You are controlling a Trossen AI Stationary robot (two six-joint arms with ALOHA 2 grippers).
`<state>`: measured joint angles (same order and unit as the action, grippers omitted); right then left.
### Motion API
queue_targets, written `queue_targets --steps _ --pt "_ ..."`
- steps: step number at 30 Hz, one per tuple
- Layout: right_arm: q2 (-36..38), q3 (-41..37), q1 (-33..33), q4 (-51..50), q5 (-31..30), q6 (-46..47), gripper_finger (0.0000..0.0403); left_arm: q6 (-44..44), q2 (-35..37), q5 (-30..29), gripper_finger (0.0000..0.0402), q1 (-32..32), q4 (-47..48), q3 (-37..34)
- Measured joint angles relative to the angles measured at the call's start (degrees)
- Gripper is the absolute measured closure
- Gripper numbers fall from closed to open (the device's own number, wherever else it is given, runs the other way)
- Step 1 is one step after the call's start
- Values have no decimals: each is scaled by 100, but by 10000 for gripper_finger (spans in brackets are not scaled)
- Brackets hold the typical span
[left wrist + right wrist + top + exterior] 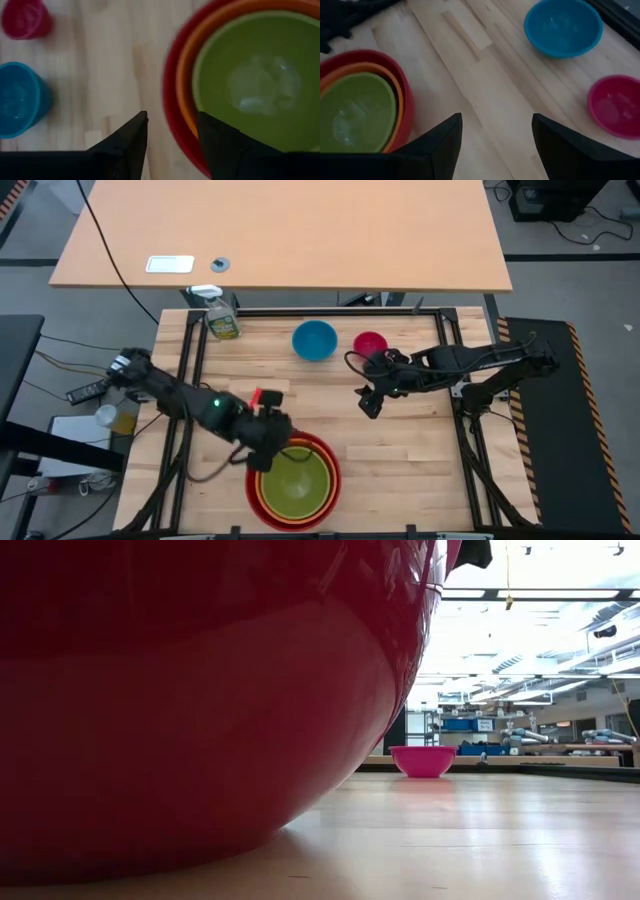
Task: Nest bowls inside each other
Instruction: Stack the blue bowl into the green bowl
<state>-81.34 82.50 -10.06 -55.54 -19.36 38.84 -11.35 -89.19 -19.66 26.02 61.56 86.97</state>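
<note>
High view: spray bottle (222,320) label unreadable, bowls (294,478) unmarked

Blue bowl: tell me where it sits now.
In the high view the blue bowl stands alone at the table's far side, between the spray bottle and the pink bowl.

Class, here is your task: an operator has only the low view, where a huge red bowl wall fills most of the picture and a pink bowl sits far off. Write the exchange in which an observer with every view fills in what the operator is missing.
Operator: Is anything inside the red bowl?
Observer: Yes, an orange bowl nests in it, with a lime green bowl inside that.
Operator: Any bowl besides the pink bowl still loose?
Observer: A blue bowl stands beside it, apart from it.
Operator: Where are the end effectors?
Observer: The left end effector hangs well above the stack's rim; the right end effector hovers open over bare table.
</note>
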Motion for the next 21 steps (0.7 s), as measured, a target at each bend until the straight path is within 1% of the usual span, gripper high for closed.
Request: queue_targets --steps 4,9,12,14,18,21 --pt "-5 -120 131 367 -8 27 157 181 463 1 230 -517 -673 -601" --pt "-7 -290 315 548 -19 85 164 603 960 83 230 -1121 -1681 -1386" --pt "-16 -380 371 656 -54 241 174 872 1210 430 230 -1479 -2182 -1814" --pt "-12 -429 391 868 -71 349 181 1016 1290 674 230 -1721 -2358 -1981" --pt "-17 -538 419 1163 -71 541 193 1444 1307 1113 230 -2159 -2324 -2089" --pt "-9 -535 466 1234 -118 655 197 1729 1312 1719 230 -2542 -2396 -2089"
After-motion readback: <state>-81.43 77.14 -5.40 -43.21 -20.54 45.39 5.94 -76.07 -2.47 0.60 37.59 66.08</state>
